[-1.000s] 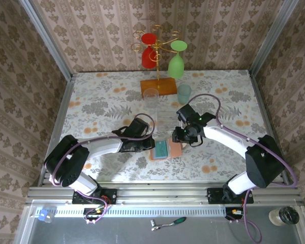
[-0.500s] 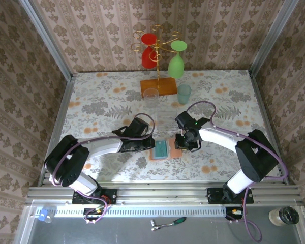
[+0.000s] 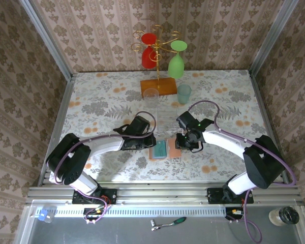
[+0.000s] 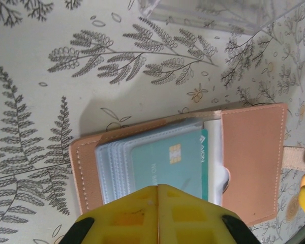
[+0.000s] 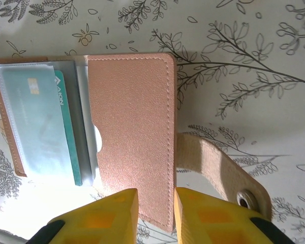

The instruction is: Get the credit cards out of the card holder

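right jaws shifted astride card holder (image 5: 132, 132) edge, seemingly

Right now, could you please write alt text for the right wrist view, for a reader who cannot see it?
An open salmon-brown card holder lies on a leaf-patterned tablecloth, a teal card in clear sleeves at left and a snap strap trailing right. The right tool, yellow tips slightly apart, sits at its lower edge.
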Controlling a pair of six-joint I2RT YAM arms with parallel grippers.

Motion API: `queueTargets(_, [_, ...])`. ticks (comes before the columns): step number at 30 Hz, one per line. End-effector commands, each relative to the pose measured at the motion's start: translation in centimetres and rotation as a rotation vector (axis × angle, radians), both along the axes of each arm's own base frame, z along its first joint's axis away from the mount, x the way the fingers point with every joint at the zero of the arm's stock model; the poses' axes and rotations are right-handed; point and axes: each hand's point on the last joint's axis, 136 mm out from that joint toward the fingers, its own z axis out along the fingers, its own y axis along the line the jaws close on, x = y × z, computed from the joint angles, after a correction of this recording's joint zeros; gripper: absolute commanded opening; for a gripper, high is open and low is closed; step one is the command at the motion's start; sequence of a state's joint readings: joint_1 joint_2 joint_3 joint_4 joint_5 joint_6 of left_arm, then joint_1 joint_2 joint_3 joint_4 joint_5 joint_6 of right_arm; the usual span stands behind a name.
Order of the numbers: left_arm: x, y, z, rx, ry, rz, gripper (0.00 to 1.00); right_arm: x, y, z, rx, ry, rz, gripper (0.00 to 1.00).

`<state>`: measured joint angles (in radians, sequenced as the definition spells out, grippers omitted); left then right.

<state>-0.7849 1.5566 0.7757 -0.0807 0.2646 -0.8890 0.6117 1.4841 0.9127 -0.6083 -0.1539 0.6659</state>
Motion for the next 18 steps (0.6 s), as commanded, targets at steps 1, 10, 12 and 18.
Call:
queueTargets(1, [0.1,-0.3,0.5,0.012,-0.011,-0.014,0.08,-0.2,-0.6,1.3,-0.016,-0.028,-0.003,0.26])
queueTargets(10, [-1.3,0.2,0.4,0.013,-0.001,-0.021,0.06,1.0,4.0,2.7,0.219,-0.061,0.015,0.29])
queueTargets(12, [-1.6,0.3,0.2,0.012,0.003,-0.023,0.05,1.1,4.4,2.3,0.224,-0.051,0.015,0.29])
queueTargets(18, [-2.2,0.1,-0.3,0.001,0.018,-0.023,0.03,0.6,5.5,0.9,0.255,-0.017,0.048,0.27])
